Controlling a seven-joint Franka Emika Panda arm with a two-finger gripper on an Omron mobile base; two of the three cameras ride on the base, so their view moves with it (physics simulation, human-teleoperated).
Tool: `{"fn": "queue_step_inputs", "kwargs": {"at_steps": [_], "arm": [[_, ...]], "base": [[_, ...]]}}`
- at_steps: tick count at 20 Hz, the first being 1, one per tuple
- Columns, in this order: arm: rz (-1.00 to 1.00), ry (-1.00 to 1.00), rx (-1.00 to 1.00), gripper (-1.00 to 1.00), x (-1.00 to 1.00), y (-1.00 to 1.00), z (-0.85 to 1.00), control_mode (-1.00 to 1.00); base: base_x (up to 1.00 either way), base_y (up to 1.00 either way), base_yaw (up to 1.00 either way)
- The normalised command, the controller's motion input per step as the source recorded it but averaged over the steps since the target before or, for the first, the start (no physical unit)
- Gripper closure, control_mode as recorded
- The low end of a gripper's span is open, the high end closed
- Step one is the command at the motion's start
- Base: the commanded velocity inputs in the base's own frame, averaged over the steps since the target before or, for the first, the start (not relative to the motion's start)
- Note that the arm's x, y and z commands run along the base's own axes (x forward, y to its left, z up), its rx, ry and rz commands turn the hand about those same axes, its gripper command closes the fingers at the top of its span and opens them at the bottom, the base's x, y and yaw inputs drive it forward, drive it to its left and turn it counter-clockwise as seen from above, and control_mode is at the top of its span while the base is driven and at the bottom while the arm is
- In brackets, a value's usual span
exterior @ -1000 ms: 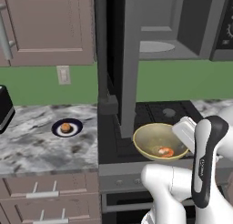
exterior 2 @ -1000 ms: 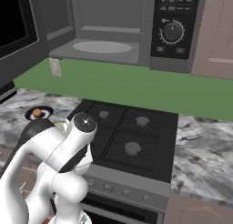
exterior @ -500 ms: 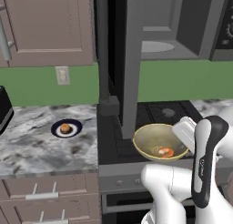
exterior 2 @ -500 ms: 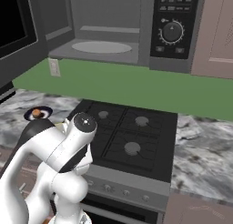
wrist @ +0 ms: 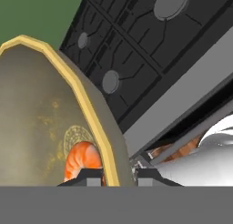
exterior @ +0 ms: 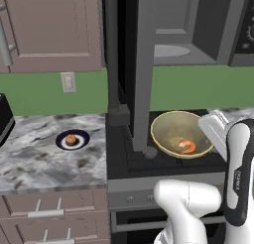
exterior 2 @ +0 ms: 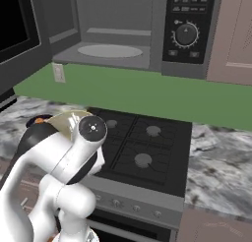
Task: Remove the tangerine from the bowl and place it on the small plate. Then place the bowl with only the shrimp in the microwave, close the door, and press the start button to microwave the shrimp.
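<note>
Gripper point(wrist: 119, 176) pinching bowl point(exterior: 171, 129) rim, held above stove point(exterior 2: 147, 142); shrimp point(exterior: 187, 147) inside. Tangerine point(exterior: 71, 139) on plate point(exterior: 61, 143) at left. Microwave point(exterior 2: 128, 34) door point(exterior: 144, 64) open.

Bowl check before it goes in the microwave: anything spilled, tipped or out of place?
The bowl is tipped toward the gripper. The bowl holds just the shrimp, the gripper is shut on its rim, and the tangerine sits on the plate. No spills.

Gripper point(wrist: 119, 175) clamped, arm low
</note>
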Motion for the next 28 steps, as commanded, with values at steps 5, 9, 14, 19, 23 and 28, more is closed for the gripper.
{"fn": "queue_step_inputs", "kwargs": {"at_steps": [5,9,14,19,23,28], "arm": [[-0.1,-0.24,0.04,1.0,0.0,-0.09,0.48,-1.0],[-0.03,-0.19,0.09,1.0,-0.3,-0.11,0.05,-1.0],[-0.19,-0.12,0.1,1.0,-0.12,-0.04,0.62,-1.0],[-0.27,0.0,0.12,1.0,0.01,-0.06,0.87,-1.0],[-0.2,0.0,0.09,1.0,0.18,-0.15,0.7,-1.0],[-0.1,0.0,0.07,1.0,0.3,0.0,0.55,-1.0]], "base": [[0.0,0.0,0.0],[0.0,0.0,0.0],[0.0,0.0,0.0],[0.0,0.0,0.0],[0.0,0.0,0.0],[0.0,0.0,0.0]]}}
